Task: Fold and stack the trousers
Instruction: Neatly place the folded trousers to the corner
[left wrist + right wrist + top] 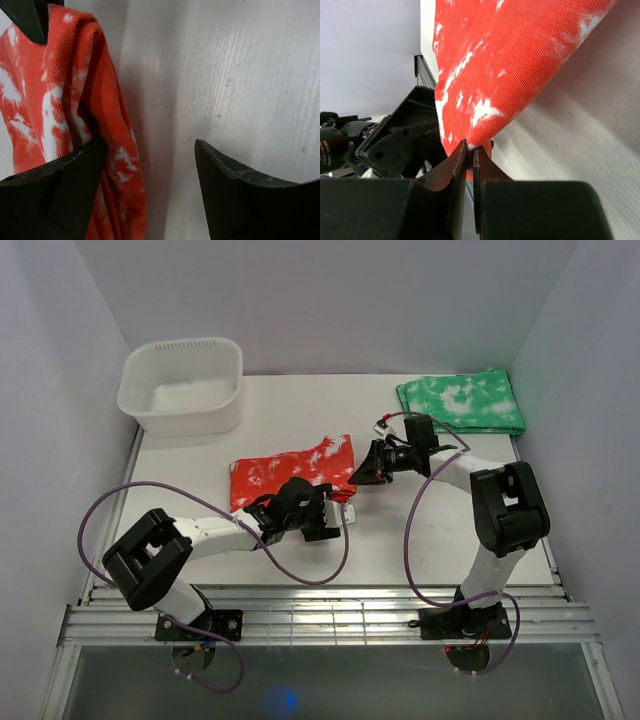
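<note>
The trousers [290, 468], bright red-orange with white blotches, lie folded in a strip at mid-table. My right gripper [358, 477] is at their right end and is shut on a corner of the cloth, as the right wrist view shows [471, 148], with the trousers [510, 60] stretching away and lifted a little off the table. My left gripper [325, 508] is at their near right edge. In the left wrist view it [150, 145] is open, and the folded edge of the trousers [65, 95] lies against the left finger [55, 190], with bare table between the jaws.
A folded green cloth with white blotches [462, 402] lies at the back right. A white plastic basin [182, 385] stands at the back left. The left arm's black wrist [395, 140] is close beside my right gripper. White walls enclose the table.
</note>
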{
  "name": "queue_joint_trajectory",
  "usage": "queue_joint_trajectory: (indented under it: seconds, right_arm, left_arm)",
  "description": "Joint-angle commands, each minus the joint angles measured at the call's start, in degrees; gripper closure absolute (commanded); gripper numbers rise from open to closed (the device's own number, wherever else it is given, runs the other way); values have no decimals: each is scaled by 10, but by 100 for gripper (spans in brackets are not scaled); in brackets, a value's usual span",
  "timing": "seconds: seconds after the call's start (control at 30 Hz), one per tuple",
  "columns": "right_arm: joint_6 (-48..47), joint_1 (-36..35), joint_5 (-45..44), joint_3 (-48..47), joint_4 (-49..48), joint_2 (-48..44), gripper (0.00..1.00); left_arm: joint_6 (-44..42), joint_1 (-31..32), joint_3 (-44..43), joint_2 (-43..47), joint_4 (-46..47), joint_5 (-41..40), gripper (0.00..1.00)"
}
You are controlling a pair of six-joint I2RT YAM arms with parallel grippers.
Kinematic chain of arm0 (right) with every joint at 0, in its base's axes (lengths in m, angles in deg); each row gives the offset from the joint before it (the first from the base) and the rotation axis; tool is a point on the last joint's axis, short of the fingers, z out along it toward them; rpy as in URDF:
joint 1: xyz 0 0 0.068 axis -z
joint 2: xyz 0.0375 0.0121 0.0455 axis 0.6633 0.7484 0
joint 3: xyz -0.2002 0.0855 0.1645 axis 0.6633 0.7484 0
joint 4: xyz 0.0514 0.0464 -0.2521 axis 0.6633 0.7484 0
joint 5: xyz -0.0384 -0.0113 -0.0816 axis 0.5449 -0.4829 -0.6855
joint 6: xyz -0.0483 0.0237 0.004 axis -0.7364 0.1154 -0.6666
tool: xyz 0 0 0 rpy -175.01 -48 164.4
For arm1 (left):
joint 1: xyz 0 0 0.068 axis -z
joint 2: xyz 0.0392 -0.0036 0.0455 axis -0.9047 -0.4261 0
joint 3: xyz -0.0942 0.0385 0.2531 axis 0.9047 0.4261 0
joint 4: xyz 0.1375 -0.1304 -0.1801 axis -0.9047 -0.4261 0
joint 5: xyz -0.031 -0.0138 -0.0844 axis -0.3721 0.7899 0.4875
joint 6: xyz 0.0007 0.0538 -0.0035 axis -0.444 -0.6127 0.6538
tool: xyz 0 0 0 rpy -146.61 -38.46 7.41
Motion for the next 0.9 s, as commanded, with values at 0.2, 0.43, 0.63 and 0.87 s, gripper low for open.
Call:
queue_joint_trajectory:
  seconds: [0.2,0.43,0.63,0.87]
  right_arm:
    - [-11,33,14,15,1,-16,92]
    - [-7,37,21,10,1,-1,92]
    - [-3,37,32,16,1,-13,92]
    - [-7,37,50,0,31,-19,92]
  left_arm:
    - [-32,6,63,80,117,-33,23]
    - [62,9,39,152,66,-14,10]
    - [64,-13,36,91,75,21,7]
    - [56,-13,33,-9,113,19,8]
